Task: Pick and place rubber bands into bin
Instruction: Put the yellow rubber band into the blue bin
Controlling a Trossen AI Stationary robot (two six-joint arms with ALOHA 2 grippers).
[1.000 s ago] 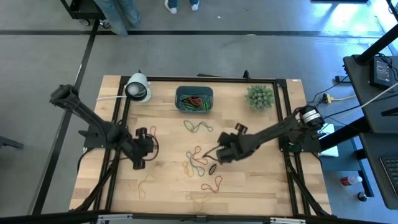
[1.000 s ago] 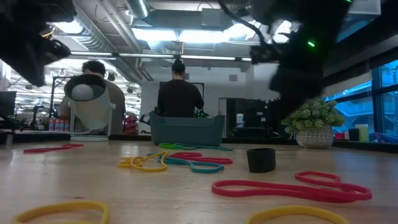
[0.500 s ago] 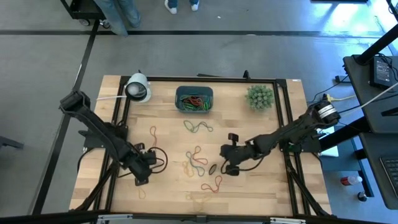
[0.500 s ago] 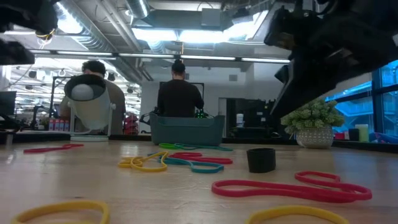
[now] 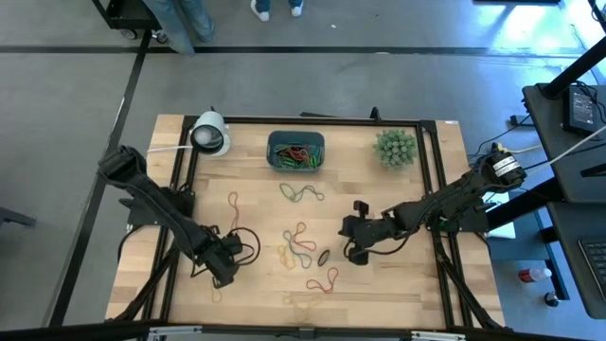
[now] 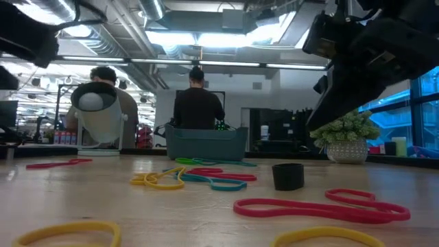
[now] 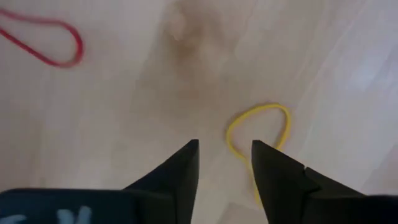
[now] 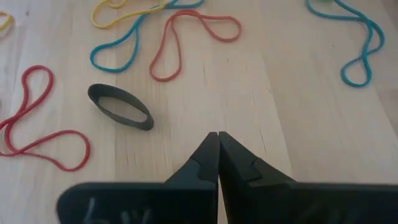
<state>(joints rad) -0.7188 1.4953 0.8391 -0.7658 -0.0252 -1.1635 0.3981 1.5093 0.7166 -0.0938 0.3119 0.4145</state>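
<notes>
The left tool [image 5: 224,275] has been brought down and toward the near left part of the wooden tabletop [image 5: 256,294] over the last second; its fingers are spread, with a thin yellow rubber band [image 7: 258,134] lying just ahead of them and a thin red one [image 7: 46,43] farther off. A pick of the yellow band appears to be the step in hand. The right tool [image 5: 352,254] has been drawn back from the central scatter of bands and is now pressed together on nothing, just beside a short black rubber ring [image 8: 120,107]. The small teal-blue rectangular plastic bin [image 5: 295,152] sits at the far middle of the tabletop, already holding several bands; many more remain on the wood.
</notes>
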